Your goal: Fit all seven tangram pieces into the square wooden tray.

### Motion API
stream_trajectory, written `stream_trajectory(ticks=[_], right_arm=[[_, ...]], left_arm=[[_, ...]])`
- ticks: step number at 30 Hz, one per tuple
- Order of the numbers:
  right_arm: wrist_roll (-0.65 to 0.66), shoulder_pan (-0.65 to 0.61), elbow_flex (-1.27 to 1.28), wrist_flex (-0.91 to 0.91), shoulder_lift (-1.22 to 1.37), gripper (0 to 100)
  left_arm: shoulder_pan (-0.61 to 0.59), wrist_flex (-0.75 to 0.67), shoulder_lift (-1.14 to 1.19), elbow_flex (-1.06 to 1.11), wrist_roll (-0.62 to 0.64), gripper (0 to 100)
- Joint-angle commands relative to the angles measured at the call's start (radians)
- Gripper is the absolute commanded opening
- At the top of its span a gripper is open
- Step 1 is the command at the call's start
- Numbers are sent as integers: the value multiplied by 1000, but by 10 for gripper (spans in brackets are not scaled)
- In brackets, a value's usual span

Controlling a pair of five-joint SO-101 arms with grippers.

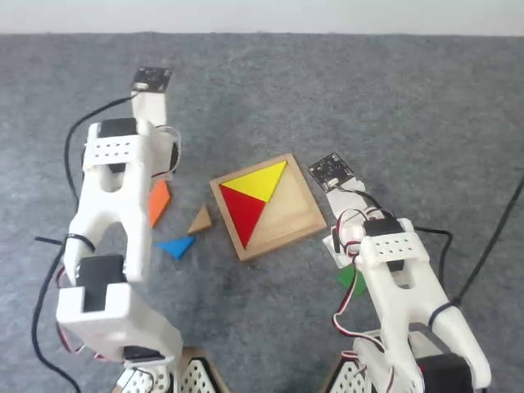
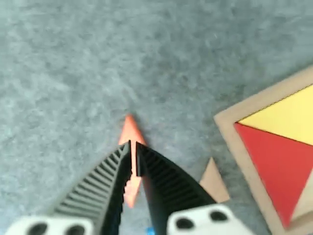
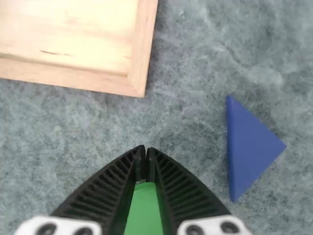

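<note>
In the high view, the square wooden tray (image 1: 246, 247) sat mid-desk (image 1: 393, 98). A yellow triangle (image 1: 258, 184) and a red triangle (image 1: 244, 214) lay in it edge to edge, with bare wood showing on its right half. Left of the tray, a tan triangle (image 1: 200, 220) lay just beside the rim. A light-blue triangle (image 1: 176, 246) lay farther out, and an orange piece (image 1: 159, 202) sat farthest, partly under my left arm (image 1: 115, 205). A green piece (image 1: 352, 278) peeked from under my right arm (image 1: 401, 278), near the tray's right corner.

In the left wrist view, my left claw (image 2: 132, 147) hung over the orange piece (image 2: 129, 129). It was closed to a thin slit and clamped nothing. The tan triangle (image 2: 214, 183) lay between it and the tray (image 2: 230, 132).

In the right wrist view, my right claw (image 3: 145, 149) had its tips pressed together, with the green piece (image 3: 142, 210) showing behind them. A dark-blue triangle (image 3: 249, 147) lay apart from the tray's corner (image 3: 142, 49).
</note>
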Motion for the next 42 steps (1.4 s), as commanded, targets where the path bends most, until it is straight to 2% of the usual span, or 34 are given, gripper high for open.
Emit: stream_trajectory(ticks=[1, 8, 17, 21, 28, 33, 37, 42], right_arm=[[6, -7, -3, -12, -39, 28], [8, -7, -3, -12, -39, 28], [9, -7, -3, -12, -39, 28], [9, -7, -3, -12, -39, 28], [8, -7, -3, -15, -39, 28], [6, -7, -3, -13, -39, 28], [6, -7, -3, -12, -39, 28], [6, -7, -3, -12, -39, 28]], left_arm=[[-60, 18, 55, -31, -54, 98], [-152, -58, 232, -31, -103, 118], [-264, -51, 250, -65, -175, 97], [-255, -20, 210, -99, -157, 97], [-110, 147, 28, -113, -114, 98], [-63, 75, 0, 4, -80, 98], [-72, -28, 71, 87, -80, 98], [-123, -51, 184, 70, -121, 97]])
